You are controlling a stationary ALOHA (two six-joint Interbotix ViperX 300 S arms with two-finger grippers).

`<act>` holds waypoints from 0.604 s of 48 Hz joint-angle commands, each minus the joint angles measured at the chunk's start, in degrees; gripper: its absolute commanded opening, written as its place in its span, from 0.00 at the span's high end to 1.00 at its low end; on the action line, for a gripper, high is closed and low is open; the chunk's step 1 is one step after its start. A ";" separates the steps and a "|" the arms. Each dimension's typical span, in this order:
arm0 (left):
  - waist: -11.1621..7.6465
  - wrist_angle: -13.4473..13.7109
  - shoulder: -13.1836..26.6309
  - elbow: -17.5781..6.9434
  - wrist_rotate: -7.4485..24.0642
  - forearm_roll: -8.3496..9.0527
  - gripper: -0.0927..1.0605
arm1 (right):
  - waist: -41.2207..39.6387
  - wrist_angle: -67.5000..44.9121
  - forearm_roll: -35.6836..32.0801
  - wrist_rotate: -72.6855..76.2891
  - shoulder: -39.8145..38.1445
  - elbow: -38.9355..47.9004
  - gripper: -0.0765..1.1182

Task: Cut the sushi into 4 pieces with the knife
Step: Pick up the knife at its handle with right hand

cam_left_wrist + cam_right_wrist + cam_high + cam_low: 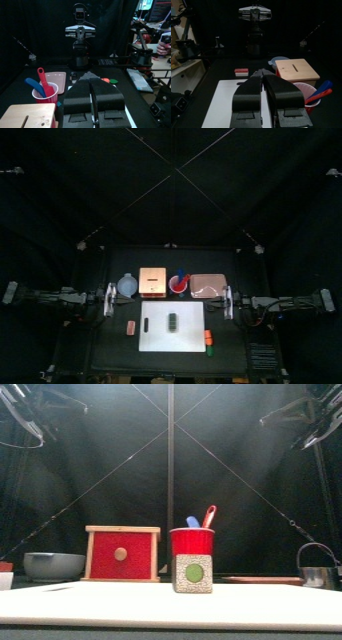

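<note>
The sushi roll lies on the white cutting board at mid-table, one end facing the front. Just behind it stands the red cup holding a blue knife and a red knife, beside the wooden box. The left gripper and the right gripper hang off the board's two sides, each with its jaws pressed together on nothing.

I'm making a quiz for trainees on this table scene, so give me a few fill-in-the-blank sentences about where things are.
1. The sushi roll lies on the white ____.
2. The blue and red knives stand in the red ____.
3. The pink tray ends the back row on the right; at the left end sits the blue-grey ____.
Missing words: board; cup; bowl.
</note>
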 commanded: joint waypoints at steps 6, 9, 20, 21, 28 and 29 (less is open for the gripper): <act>0.53 -10.20 4.04 -1.05 -0.09 -2.29 0.95 | -1.32 -0.44 6.94 2.55 2.20 -1.58 0.91; 0.53 -13.18 5.54 -1.23 -0.09 -2.99 0.93 | -3.52 -0.18 10.72 3.34 3.16 -2.29 0.90; 2.37 -15.56 12.83 -3.69 0.26 -8.79 0.93 | -11.60 13.62 19.60 5.62 8.17 -11.25 0.88; 2.81 -15.56 13.36 -3.96 0.26 -9.23 0.93 | -12.48 15.91 19.60 5.62 8.79 -12.48 0.88; 6.68 -15.47 16.44 -4.75 0.18 -10.90 0.92 | -21.88 30.94 19.86 5.62 14.41 -22.15 0.81; 7.38 -15.47 16.61 -4.75 0.18 -10.90 0.92 | -23.20 32.52 19.86 5.54 15.03 -23.20 0.79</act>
